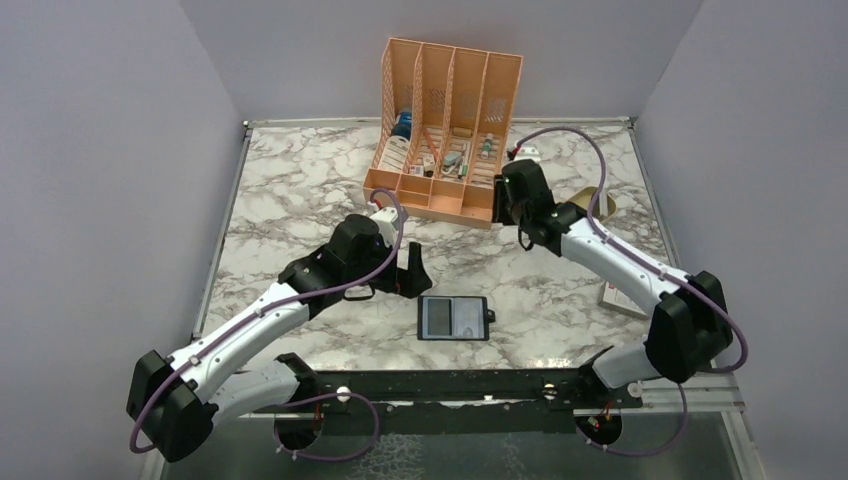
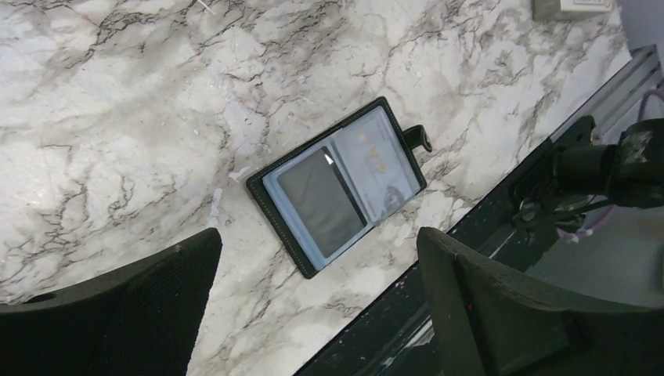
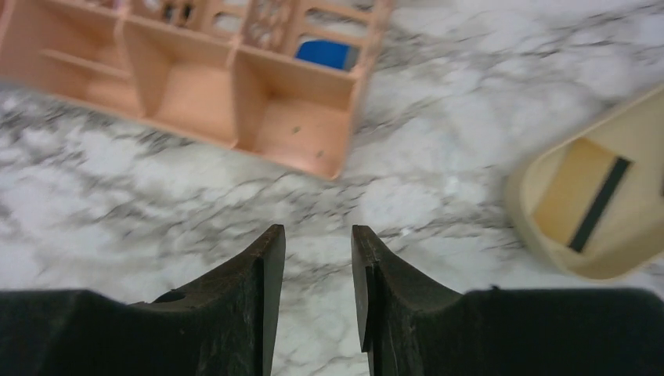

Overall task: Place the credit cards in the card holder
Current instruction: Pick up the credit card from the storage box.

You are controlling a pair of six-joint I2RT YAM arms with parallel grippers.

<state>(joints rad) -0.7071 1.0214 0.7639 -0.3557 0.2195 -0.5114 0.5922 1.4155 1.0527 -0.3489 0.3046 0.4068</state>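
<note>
Lying unfolded, card holder (image 2: 376, 168), dark card (image 2: 321, 202) seemingly pocketed; left gripper (image 2: 319, 235) spread wide, right gripper (image 3: 317, 235) parted, both empty.

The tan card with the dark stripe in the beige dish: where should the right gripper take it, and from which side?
Probably from above, with the jaws across the card's two long edges near its middle. It is thin and seems to lie flat inside the dish, whose raised wall blocks a sideways approach. The right gripper hovers beside the dish, jaws apart and empty.
</note>
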